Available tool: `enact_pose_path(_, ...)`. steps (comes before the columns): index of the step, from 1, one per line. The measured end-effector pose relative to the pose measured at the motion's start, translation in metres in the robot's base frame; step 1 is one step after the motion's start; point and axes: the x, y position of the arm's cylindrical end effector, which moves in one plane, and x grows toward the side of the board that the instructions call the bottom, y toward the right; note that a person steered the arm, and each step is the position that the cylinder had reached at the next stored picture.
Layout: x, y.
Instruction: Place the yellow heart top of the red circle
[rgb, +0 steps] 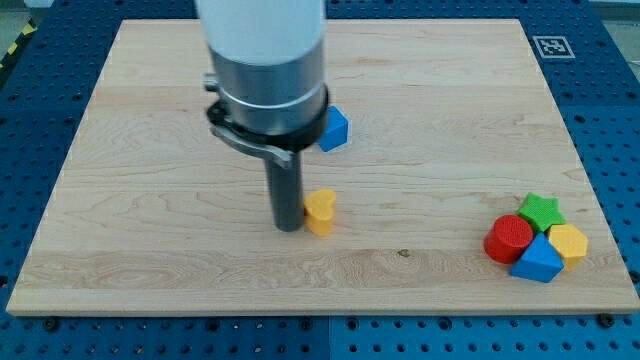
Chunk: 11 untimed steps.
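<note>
The yellow heart (320, 212) lies near the middle of the wooden board (150, 150). My tip (289, 226) stands right against the heart's left side, touching or nearly touching it. The red circle (508, 239) lies far off at the view's lower right, in a tight cluster with other blocks. The arm's grey and white body hangs over the board's upper middle and hides part of it.
Around the red circle sit a green star (541, 209) above right, a yellow hexagon (570, 243) to the right and a blue triangle (539, 262) below right. A blue block (334, 130) lies beside the arm body, partly hidden.
</note>
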Motion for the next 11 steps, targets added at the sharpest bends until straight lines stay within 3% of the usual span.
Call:
enact_pose_path(2, 0.001, 0.049)
enact_pose_path(4, -0.025, 0.050)
enact_pose_path(6, -0.009, 0.105)
enact_pose_path(10, -0.016, 0.155)
enact_pose_path(11, -0.016, 0.192)
